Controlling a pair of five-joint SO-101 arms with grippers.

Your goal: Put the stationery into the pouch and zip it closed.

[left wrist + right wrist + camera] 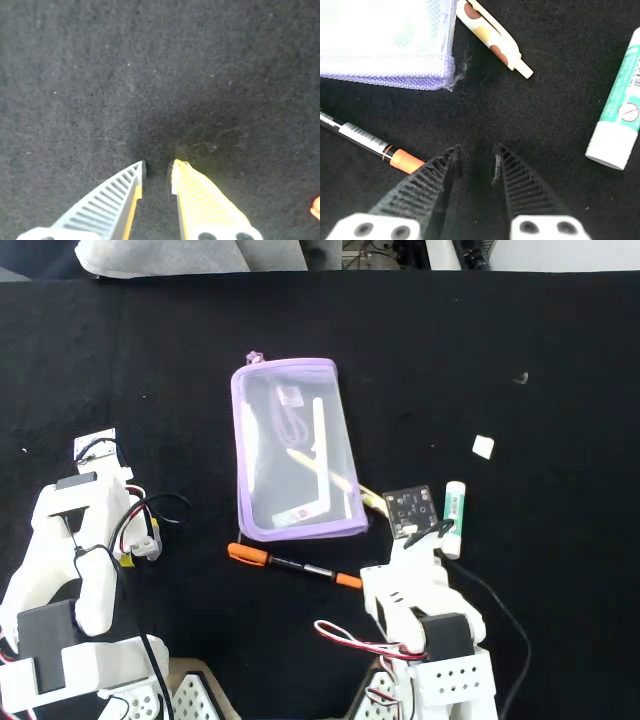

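Black cloth covers the tabletop [540,350]. Nearest, the right claw [476,152] hangs slightly parted and empty, just beside the orange marker [370,145]. The left claw [157,167] is parted too, over bare cloth. Packing seems unfinished: the marker, glue stick [617,115], spotted pen [490,40] and a farther white eraser [483,447] lie outside the purple pouch [295,450]. Next, probably, comes a grip on the marker, which lies close along the pouch's near edge. Open room lies beyond.

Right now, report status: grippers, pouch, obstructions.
Left gripper, right gripper slightly open, empty. Marker, glue stick, eraser lie outside pouch; pen at its corner. Nothing blocking right gripper.
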